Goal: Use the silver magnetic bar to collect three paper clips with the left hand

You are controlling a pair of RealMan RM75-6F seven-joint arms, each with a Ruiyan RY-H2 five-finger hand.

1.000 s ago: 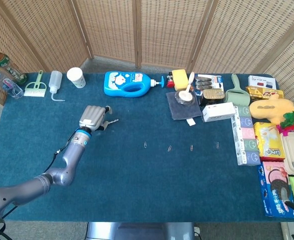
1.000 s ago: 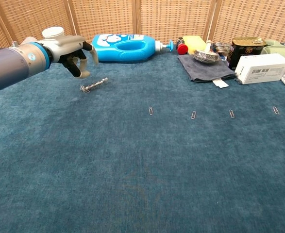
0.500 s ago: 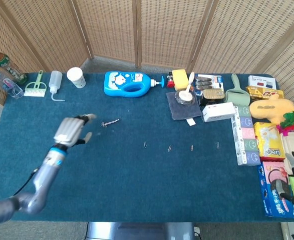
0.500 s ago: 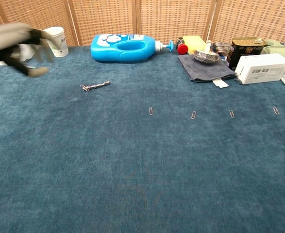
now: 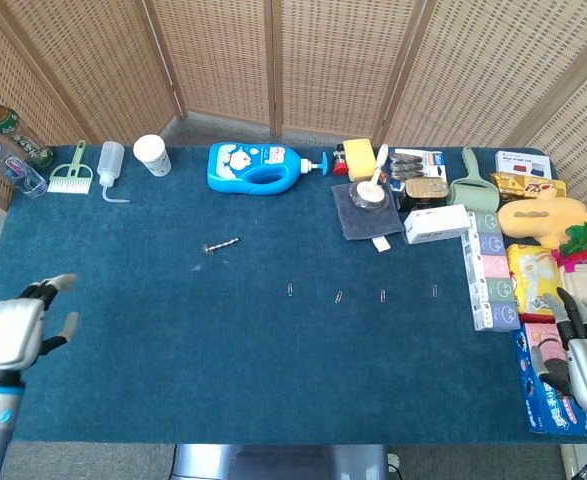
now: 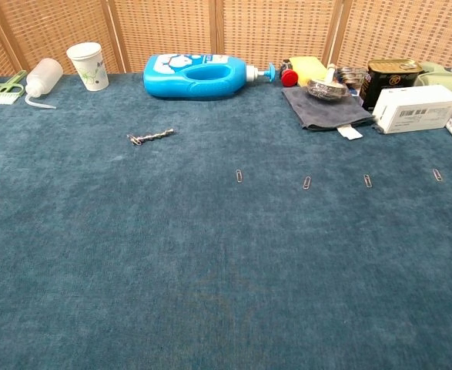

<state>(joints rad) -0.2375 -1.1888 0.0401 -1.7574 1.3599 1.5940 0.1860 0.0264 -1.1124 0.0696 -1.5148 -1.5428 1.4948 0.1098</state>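
Withdrawn left hand (image 5: 13,333), fingers spread and empty; slim silver magnetic bar (image 5: 220,245) lies untouched.

the left hand (image 5: 15,330) has pulled right back from the magnetic bar (image 5: 220,245), from just beside it to the near left corner of the worktop (image 5: 173,350), fingers spread and empty. it has dropped out of the chest view altogether. the right hand (image 5: 585,358) has come further up into sight at the near right edge.
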